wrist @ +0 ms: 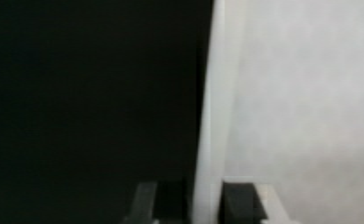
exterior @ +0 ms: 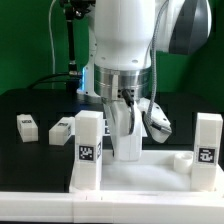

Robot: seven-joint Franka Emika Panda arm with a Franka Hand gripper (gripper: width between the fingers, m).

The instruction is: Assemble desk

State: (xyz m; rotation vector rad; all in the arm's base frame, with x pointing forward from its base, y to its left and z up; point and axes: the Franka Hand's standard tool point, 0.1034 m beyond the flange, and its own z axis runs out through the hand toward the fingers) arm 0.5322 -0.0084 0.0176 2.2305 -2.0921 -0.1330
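Observation:
The white rimmed tabletop (exterior: 140, 178) lies at the front with two white tagged legs standing upright in its corners, one at the exterior view's left (exterior: 88, 150) and one at its right (exterior: 207, 148). My gripper (exterior: 125, 128) stands at the middle of the tabletop's back edge, shut on its thin raised rim. In the wrist view my gripper (wrist: 200, 205) has a dark finger on each side of that rim (wrist: 211, 120); white surface fills the picture to its right.
Two small white tagged pieces (exterior: 27, 125) (exterior: 62, 130) lie on the black table at the exterior view's left. Another white tagged piece (exterior: 157, 123) sits behind my gripper, to the right. A long white bar (exterior: 110, 208) runs along the front edge.

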